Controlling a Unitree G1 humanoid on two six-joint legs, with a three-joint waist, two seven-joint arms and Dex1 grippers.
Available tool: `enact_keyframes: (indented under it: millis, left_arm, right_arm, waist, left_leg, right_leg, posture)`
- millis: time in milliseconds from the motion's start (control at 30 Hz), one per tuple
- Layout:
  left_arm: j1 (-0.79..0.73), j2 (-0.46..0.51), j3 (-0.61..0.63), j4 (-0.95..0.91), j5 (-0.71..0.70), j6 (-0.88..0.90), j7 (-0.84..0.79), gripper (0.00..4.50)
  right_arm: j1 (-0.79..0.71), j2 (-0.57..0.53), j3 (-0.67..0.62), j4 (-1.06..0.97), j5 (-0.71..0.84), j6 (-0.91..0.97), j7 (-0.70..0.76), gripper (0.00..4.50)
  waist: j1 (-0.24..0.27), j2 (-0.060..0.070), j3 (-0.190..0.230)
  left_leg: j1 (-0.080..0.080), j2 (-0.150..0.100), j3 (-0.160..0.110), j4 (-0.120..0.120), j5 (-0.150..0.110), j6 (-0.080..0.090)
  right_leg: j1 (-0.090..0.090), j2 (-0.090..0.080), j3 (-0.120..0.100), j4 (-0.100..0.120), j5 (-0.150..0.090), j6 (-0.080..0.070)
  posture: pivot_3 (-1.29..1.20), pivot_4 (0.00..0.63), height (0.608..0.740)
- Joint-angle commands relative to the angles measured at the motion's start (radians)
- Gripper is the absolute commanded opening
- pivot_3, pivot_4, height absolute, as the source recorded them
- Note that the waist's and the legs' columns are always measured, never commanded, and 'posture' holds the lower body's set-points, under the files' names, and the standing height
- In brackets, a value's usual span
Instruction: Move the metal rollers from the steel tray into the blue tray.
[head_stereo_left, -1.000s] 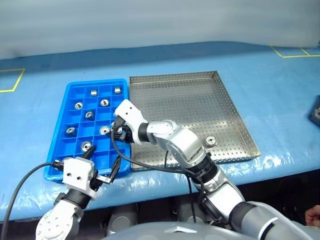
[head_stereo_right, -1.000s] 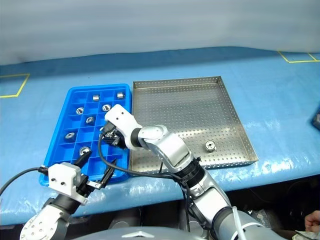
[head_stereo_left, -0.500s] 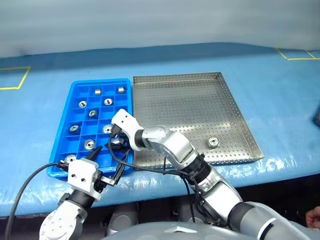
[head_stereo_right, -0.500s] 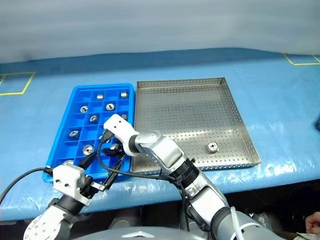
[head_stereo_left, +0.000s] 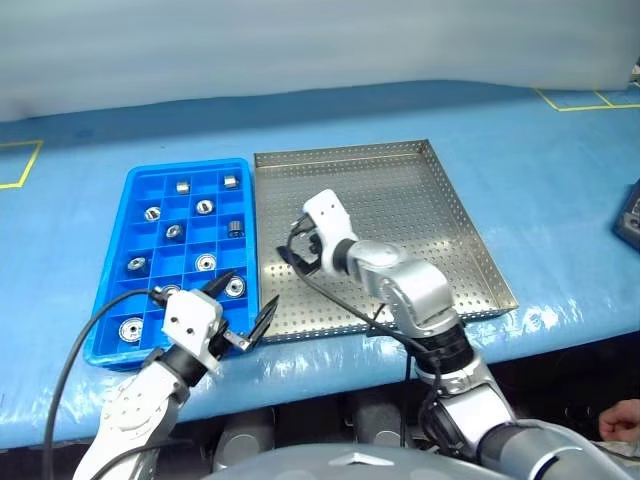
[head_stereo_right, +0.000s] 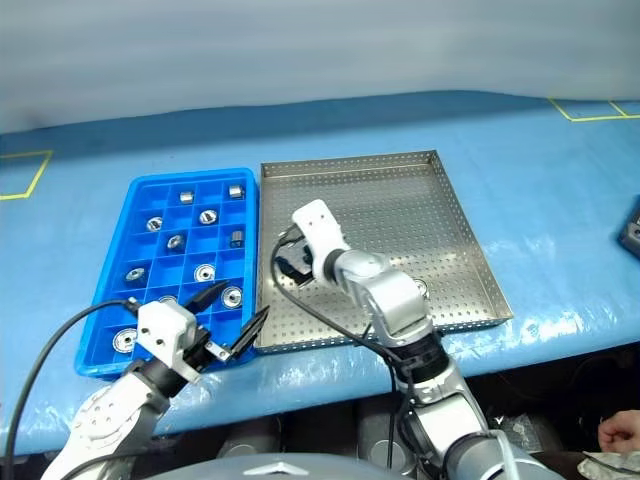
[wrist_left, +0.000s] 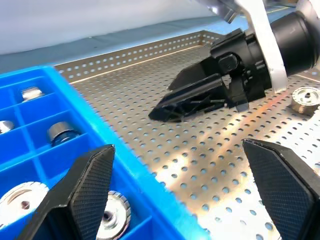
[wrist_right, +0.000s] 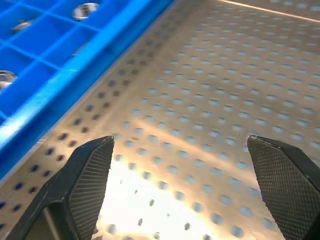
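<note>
Blue sheeting covers the long bench (head_stereo_left: 560, 170), and on it I have the blue tray (head_stereo_left: 140, 185) on the left with the steel tray (head_stereo_left: 470, 230) lying just beside it on the right. Most of the metal rollers (head_stereo_left: 206, 262) already sit one to a compartment in the blue tray. One roller (wrist_left: 306, 98) is left that I can see, on the perforated floor near the near right corner of the steel tray, partly hidden behind my right arm in the head views. My right gripper (head_stereo_left: 303, 252) hangs over the left part of the steel tray with its fingers spread wide and nothing between them. My left gripper (head_stereo_left: 238, 310) hovers at the near edge of the blue tray, also spread wide and empty. As I judge it, the step in hand is fetching that last roller. I would swing the right gripper to the right and nearer, centre it over the roller, come straight down with the fingers straddling it, and close only once the tips are low by the floor, so the ring does not skid across the holes.
</note>
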Motion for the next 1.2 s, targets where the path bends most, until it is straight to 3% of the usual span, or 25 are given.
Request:
enact_keyframes:
  millis: [33, 633, 1200]
  left_arm:
    - [-0.042, 0.008, -0.031, 0.019, -0.015, 0.007, -0.028, 4.50]
    - [-0.136, 0.025, -0.065, 0.095, -0.040, 0.007, -0.097, 4.50]
    - [-0.118, 0.028, -0.051, 0.094, -0.035, 0.001, -0.100, 4.50]
  right_arm:
    - [0.038, -0.031, -0.062, -0.123, -0.010, 0.077, -0.044, 4.49]
    - [0.305, -0.121, -0.220, -0.346, -0.025, 0.266, -0.150, 4.49]
    - [0.315, -0.102, -0.206, -0.318, -0.019, 0.253, -0.156, 4.49]
  waist:
    - [-0.012, 0.000, 0.000]
    - [-0.085, 0.000, 0.000]
    - [-0.094, 0.000, 0.000]
  left_leg:
    - [0.000, 0.000, 0.000, 0.000, 0.000, 0.000]
    - [0.001, 0.000, 0.003, 0.002, 0.000, 0.000]
    - [0.003, 0.000, 0.003, 0.002, 0.000, 0.000]
  right_leg:
    - [0.000, 0.000, 0.000, 0.000, 0.000, 0.000]
    - [0.001, 0.001, 0.003, 0.001, 0.000, 0.001]
    - [0.002, 0.001, 0.004, 0.001, 0.000, 0.001]
  posture:
    - [-0.10, 0.150, 0.740]
    - [-0.19, 0.150, 0.740]
    - [-0.16, 0.150, 0.740]
